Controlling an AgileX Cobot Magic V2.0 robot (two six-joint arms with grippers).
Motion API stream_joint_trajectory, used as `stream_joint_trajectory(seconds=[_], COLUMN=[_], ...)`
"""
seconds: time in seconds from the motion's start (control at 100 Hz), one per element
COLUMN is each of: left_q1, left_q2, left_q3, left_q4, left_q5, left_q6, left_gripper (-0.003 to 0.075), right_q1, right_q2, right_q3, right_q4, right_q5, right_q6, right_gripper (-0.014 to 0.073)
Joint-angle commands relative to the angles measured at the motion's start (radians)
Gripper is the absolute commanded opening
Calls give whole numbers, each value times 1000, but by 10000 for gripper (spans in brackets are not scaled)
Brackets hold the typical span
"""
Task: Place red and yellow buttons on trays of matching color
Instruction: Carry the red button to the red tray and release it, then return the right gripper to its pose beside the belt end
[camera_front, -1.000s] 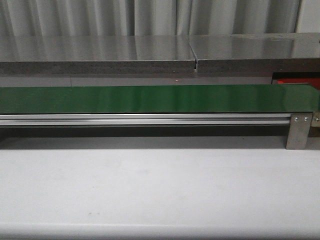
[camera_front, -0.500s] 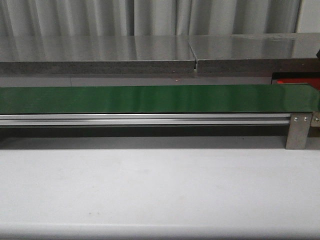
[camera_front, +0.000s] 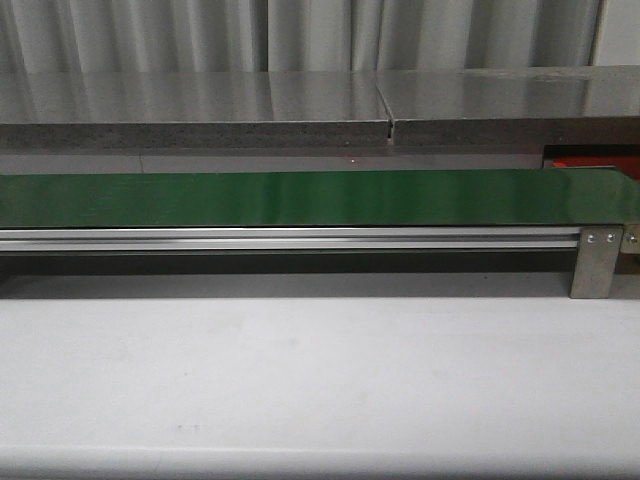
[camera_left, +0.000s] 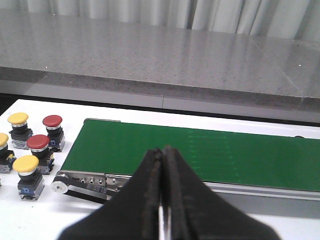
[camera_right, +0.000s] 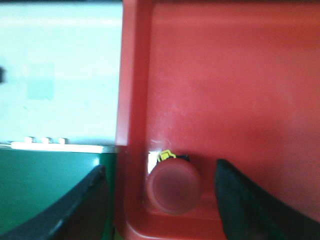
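- Jaws: the left gripper (camera_left: 162, 165) has its two dark fingers pressed together with nothing between them; the right gripper (camera_right: 162, 192) has its fingers spread wide apart, holding nothing.
- Front view: neither arm shows here. A long green conveyor belt (camera_front: 300, 198) runs across the scene on a silver rail (camera_front: 290, 238), with a metal bracket (camera_front: 597, 263) at its right end. In front lies the white table (camera_front: 300, 380); behind is a grey stone-like counter (camera_front: 200, 105). A sliver of the red tray (camera_front: 590, 161) shows at the far right, behind the belt's end.
- Left wrist view: the closed fingers hang above the near edge of the belt's end, where its roller (camera_left: 60, 186) sits. Beside that end, on the white surface, stands a cluster of buttons on dark bases: a yellow button (camera_left: 18, 119) and a red button (camera_left: 52, 121) at the back, a second red button (camera_left: 38, 142) and a second yellow button (camera_left: 26, 164) nearer. Another yellow cap is cut off at the picture's edge. All stand upright, close together and apart from the gripper.
- Right wrist view: blurred. The open fingers hover over the red tray's corner, one finger above the green belt beside the tray, the other above the tray floor. A red-capped button (camera_right: 174, 186) rests in that corner, just by the tray wall, between the fingers but untouched by them.
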Motion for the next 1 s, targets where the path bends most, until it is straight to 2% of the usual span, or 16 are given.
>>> stream_joint_trajectory(seconds=[0.0,0.18,0.32,0.65,0.84,0.91,0.99], left_q1=[-7,-7,-7,-7,-7,-7,-7], left_q2=[8,8,8,8,8,8,8], left_q3=[-25,-25,-25,-25,-25,-25,-25], left_q4=[-12,-12,-12,-12,-12,-12,-12], left_q5=[-76,-76,-76,-76,-76,-76,-76], left_q6=[0,0,0,0,0,0,0], left_gripper=[-19,-19,-19,-19,-19,-19,-19], right_q1=[0,34,83,148,148,148,148], right_q2=[-128,-263,-394,-797,-1032,-1113,-1195], right_q3=[-29,-5,106,584,842,929,1018], right_q4=[32,47,47,47,47,47,47], right_q5=[-25,-26,-74,-264,-288,-288,-286], right_q6=[-3,-4,-16,-58,-72,-72,-72], right_gripper=[472,472,472,472,467,434,338])
